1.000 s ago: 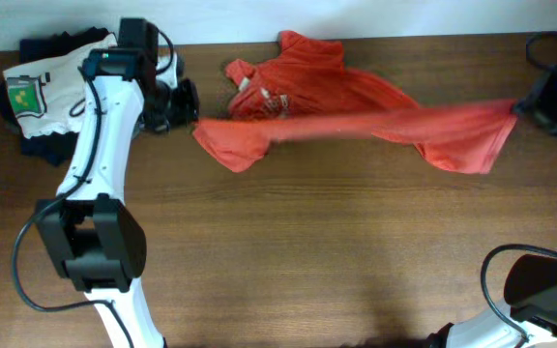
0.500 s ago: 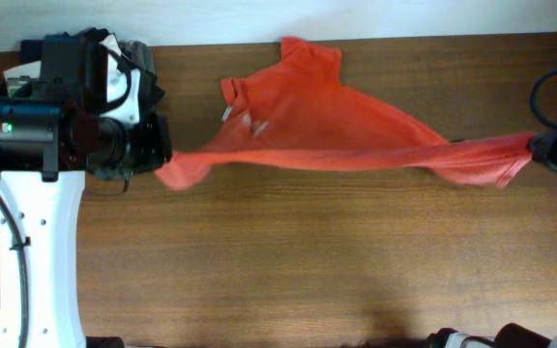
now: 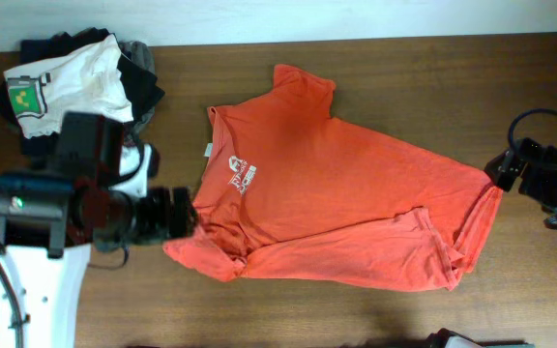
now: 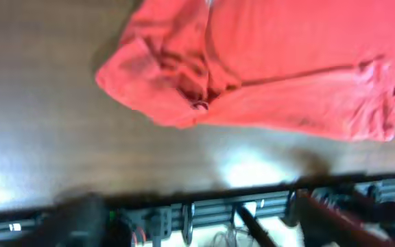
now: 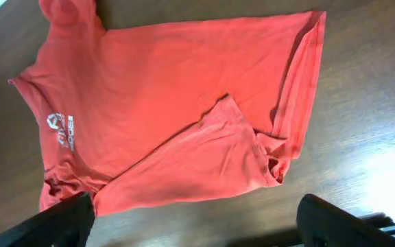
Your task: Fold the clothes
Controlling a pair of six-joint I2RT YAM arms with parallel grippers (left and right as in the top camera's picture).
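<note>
At the left gripper (image 3: 184,214): spread wide, to judge by two blurred dark fingers (image 4: 81,214) in the lower corners of the wrist view, and holding nothing. Poised just beside the crumpled near sleeve (image 3: 206,253) of the shirt (image 3: 337,203), right at its edge when seen from overhead; whether touching, impossible to tell.

At the right gripper (image 3: 500,172): likewise wide apart, with a dark finger (image 5: 55,223) in each lower corner of its wrist view and nothing held between. Hanging by the hem corner (image 3: 491,193) at the shirt's right end, clamped on nothing.

Outward to the shirt: lying mostly flat in the middle of the table (image 3: 375,68), between the two grippers, chest up. Neck to the left, with the white tag (image 3: 207,149) at the collar and white lettering (image 3: 243,176) just beside it; hem to the right. Far sleeve (image 3: 305,85) laid flat, pointing to the table's far edge. Along the near side, a long flap (image 3: 356,256) doubled over onto the body, wrinkled near the hem.

Farther off, at the far left corner: a pile with a white T-shirt (image 3: 61,85) bearing a green-yellow print, on top of dark garments (image 3: 145,85), apart from the shirt.
</note>
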